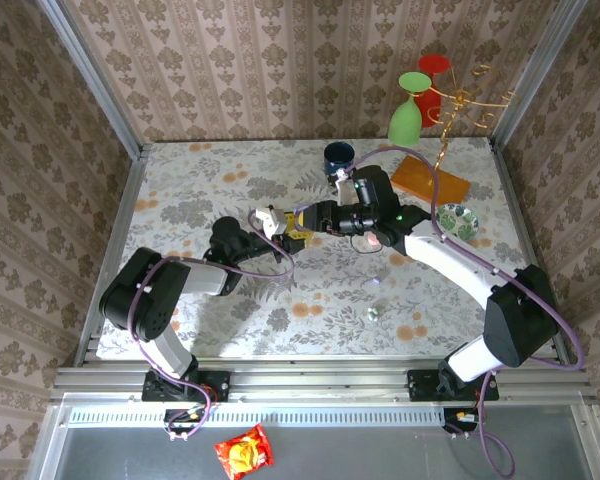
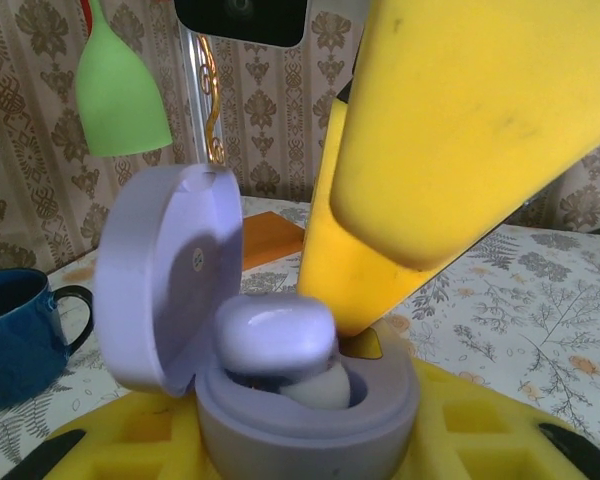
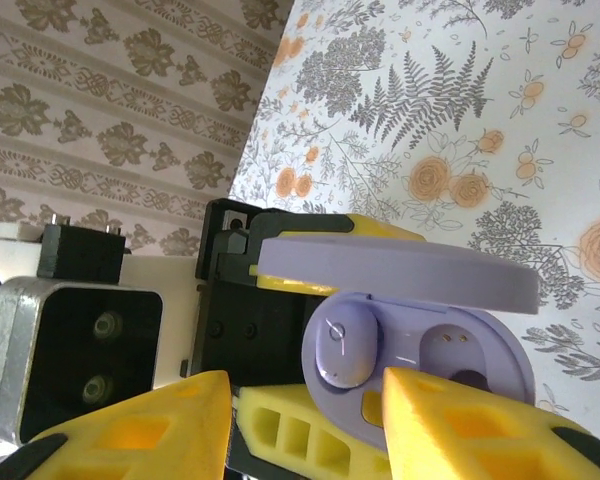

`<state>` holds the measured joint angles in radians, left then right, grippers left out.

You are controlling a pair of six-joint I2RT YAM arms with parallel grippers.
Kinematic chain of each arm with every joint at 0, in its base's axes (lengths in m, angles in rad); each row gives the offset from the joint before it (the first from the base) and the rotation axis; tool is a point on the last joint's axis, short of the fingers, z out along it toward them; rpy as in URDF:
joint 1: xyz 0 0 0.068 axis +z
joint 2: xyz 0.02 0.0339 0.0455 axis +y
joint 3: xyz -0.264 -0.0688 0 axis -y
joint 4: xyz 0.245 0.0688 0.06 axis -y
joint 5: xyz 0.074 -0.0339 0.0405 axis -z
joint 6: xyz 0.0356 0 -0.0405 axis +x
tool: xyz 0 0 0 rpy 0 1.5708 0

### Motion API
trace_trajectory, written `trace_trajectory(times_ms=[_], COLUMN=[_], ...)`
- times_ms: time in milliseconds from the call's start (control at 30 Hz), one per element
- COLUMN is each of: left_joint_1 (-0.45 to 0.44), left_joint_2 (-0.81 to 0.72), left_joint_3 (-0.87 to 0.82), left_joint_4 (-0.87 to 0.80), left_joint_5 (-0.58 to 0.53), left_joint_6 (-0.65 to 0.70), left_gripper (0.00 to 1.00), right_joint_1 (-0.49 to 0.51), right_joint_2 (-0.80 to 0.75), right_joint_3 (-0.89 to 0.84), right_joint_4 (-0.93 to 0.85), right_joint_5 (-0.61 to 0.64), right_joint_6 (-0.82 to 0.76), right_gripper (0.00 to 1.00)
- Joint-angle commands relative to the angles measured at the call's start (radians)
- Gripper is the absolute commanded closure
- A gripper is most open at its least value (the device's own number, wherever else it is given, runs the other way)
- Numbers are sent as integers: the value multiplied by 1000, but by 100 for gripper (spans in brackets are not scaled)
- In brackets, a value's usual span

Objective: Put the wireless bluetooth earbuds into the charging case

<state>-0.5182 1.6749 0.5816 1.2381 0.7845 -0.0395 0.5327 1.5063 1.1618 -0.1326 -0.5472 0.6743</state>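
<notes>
Right yellow fingers (image 3: 150,430) stand apart on either side of a lilac plastic earbud (image 3: 342,345).
The earbud lies half inside the open round lilac charging case (image 3: 460,350), which the left yellow fingers (image 2: 490,430) grip tightly above the middle of the floral surface (image 1: 230,180).

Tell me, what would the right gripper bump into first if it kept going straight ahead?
Probably the purple earbud, sitting in the open charging case just ahead of the right gripper. The left gripper holds that case. Depth is hard to judge.
</notes>
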Motion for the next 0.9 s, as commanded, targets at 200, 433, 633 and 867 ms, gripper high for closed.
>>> trace_trajectory(times_ms=[200,433,633,867], left_joint_1=[34,55,86,106], left_joint_2=[-43,-94,-105,-103], left_joint_3=[-12,-57,-79,-82], left_joint_4=[56,55,55,55], left_joint_5=[18,44,46,50], left_joint_6=[33,35,29,25], left_gripper=[66,65,66,66], right_joint_1=[-53,-136,-132,-132], right_joint_2=[-210,-275,-175,-30], right_joint_3=[-104,-176,-172,-252], right_joint_4=[-66,-323,-522,-417], right_joint_5=[128,450,708,538], right_joint_6=[-119,-264,-336,-252], right_gripper=[52,51,51,48])
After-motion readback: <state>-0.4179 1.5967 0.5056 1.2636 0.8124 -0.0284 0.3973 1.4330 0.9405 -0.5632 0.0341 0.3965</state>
